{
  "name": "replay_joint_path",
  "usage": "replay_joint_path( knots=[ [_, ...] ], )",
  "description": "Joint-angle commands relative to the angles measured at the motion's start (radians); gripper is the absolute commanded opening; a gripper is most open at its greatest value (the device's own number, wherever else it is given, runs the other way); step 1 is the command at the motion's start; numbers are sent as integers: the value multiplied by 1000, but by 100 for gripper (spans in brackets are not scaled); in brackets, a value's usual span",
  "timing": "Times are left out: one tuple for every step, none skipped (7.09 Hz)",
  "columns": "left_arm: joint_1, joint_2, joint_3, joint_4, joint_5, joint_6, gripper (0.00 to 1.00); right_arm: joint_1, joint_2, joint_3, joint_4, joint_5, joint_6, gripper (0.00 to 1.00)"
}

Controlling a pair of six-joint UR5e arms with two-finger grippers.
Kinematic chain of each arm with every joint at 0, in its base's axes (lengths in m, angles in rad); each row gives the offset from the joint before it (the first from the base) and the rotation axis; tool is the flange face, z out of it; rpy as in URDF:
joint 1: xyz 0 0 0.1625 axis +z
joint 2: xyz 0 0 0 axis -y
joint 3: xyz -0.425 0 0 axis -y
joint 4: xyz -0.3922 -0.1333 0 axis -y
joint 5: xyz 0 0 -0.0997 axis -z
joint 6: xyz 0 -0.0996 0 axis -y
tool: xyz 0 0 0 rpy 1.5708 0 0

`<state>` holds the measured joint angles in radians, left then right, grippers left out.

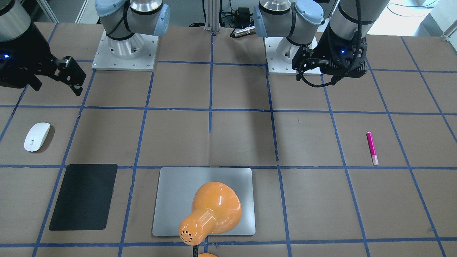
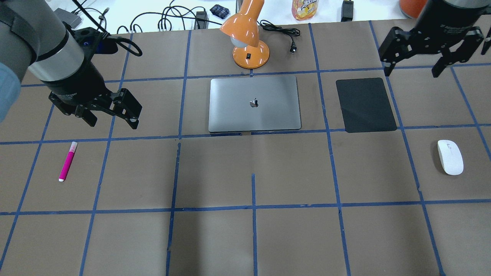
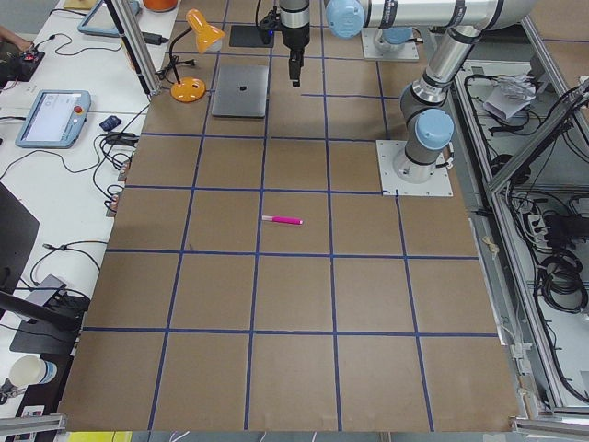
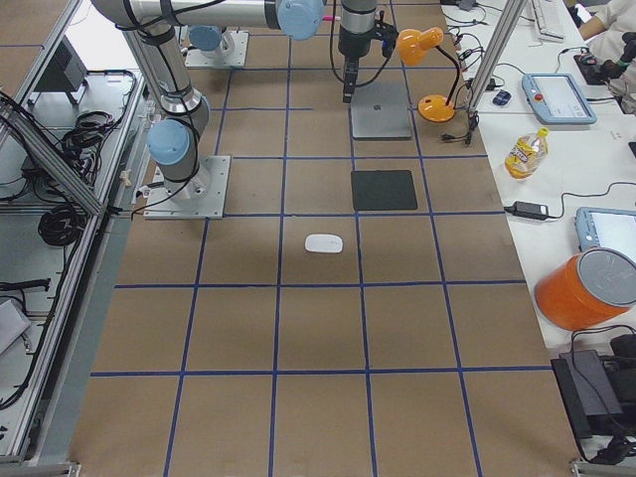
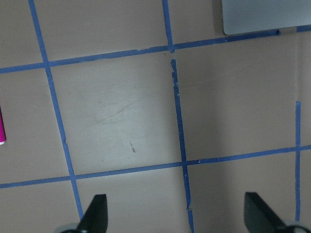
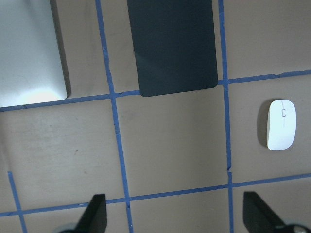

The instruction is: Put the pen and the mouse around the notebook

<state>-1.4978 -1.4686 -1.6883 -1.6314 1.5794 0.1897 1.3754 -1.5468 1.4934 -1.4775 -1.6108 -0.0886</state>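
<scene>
The magenta pen (image 2: 68, 161) lies flat on the table at the left, its pale cap pointing away from the robot. My left gripper (image 2: 113, 123) hovers open and empty above the table, up and to the right of it. In the left wrist view only a sliver of the pen (image 5: 1, 128) shows at the left edge. The white mouse (image 2: 450, 157) rests at the far right. My right gripper (image 2: 411, 72) hangs open and empty well beyond the mouse (image 6: 281, 124). The silver notebook (image 2: 254, 103) lies closed at the centre back.
A black mat (image 2: 365, 104) lies between the notebook and the mouse. An orange desk lamp (image 2: 247, 38) stands just behind the notebook, its head leaning over it. Blue tape lines grid the brown table. Cables and a bottle sit beyond the far edge.
</scene>
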Motion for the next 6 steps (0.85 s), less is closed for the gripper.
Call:
replay_joint_path(
  knots=[
    [4, -15, -4, 8, 48, 2, 100, -151, -1, 46, -1, -1, -139, 100],
    [61, -27, -23, 8, 103, -4, 100, -203, 2, 56, -15, -1, -207, 100],
    [191, -32, -63, 39, 100, 2, 100, -269, 25, 111, -50, -1, -291, 98],
    [274, -44, -108, 136, 99, 72, 100, -360, 52, 205, -222, -1, -380, 99],
    [318, -62, -169, 253, 103, 258, 100, -412, 86, 310, -385, 5, -467, 99],
    [382, -82, -235, 383, 105, 355, 100, -453, 135, 408, -550, 2, -523, 100]
  ],
)
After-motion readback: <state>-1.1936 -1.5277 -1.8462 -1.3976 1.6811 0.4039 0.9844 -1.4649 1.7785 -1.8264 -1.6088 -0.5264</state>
